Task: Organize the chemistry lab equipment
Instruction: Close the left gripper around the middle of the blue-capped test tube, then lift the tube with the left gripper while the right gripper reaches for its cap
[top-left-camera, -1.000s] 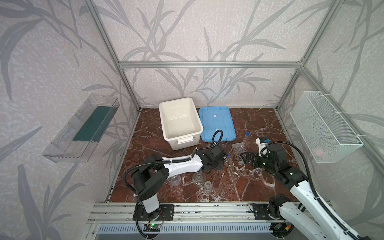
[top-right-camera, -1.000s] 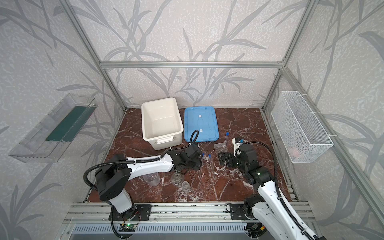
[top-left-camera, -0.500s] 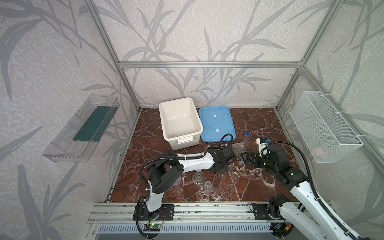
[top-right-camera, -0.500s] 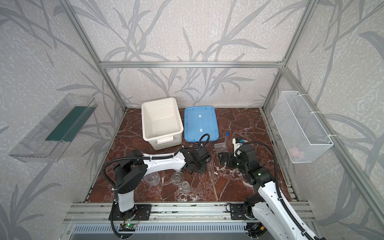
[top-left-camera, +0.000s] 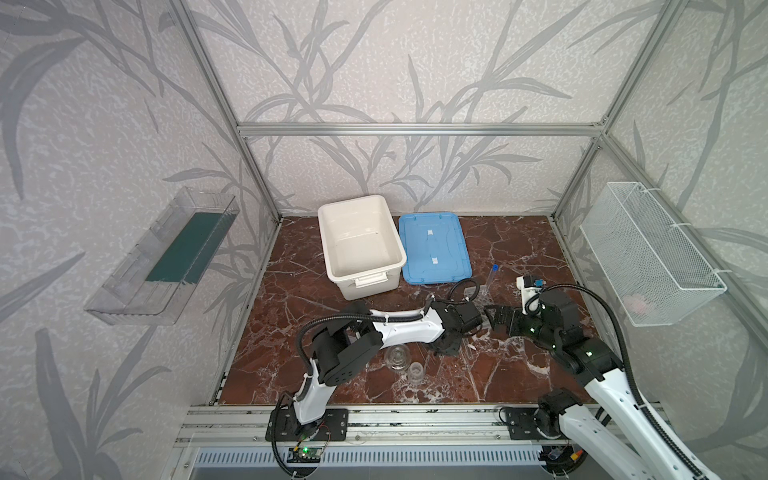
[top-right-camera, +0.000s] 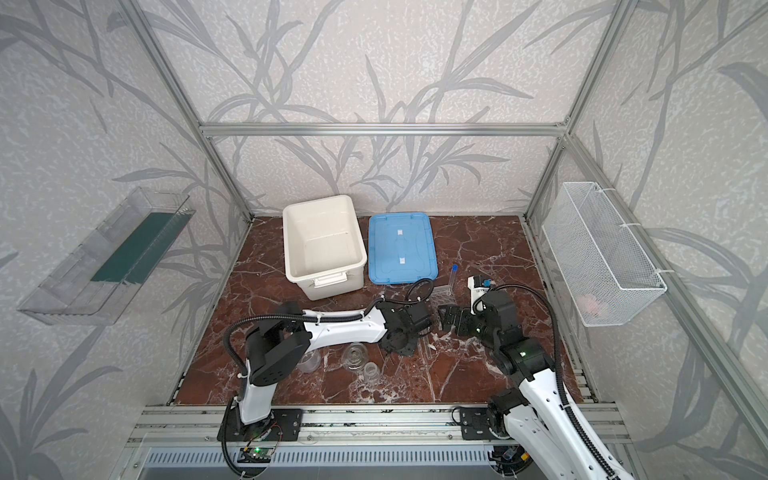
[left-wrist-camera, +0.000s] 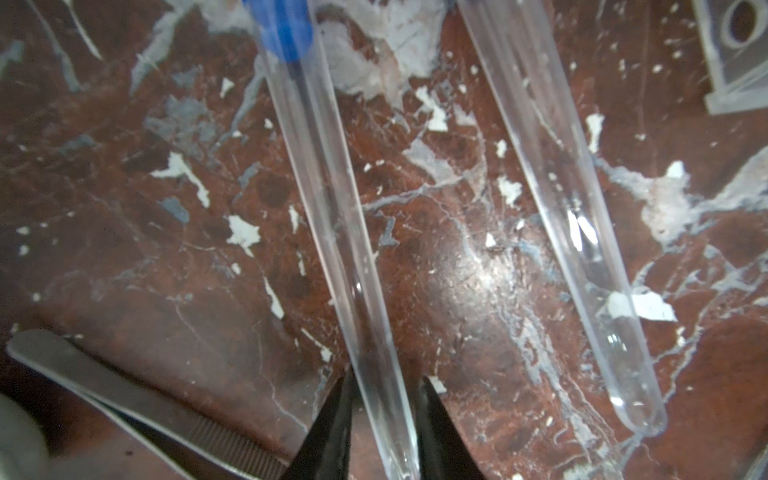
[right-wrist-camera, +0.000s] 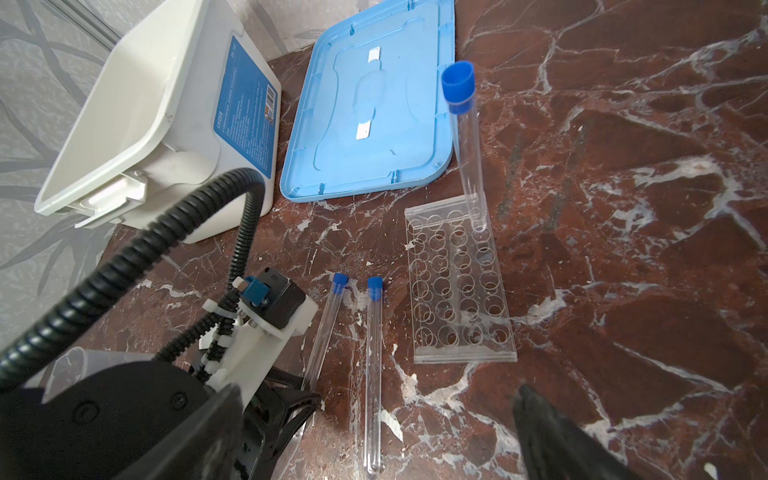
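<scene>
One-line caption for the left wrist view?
Left hand straddles a blue-capped test tube lying on the marble table, second tube and tweezers beside it.

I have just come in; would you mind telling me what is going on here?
The arms are sorting lab glassware. A first tube stands in the rack; a second tube lies on the table beside it. The left gripper straddles the round end of a third tube, also lying flat, though whether it pinches it yet is unclear. The right gripper is open and empty, hovering close by.
</scene>
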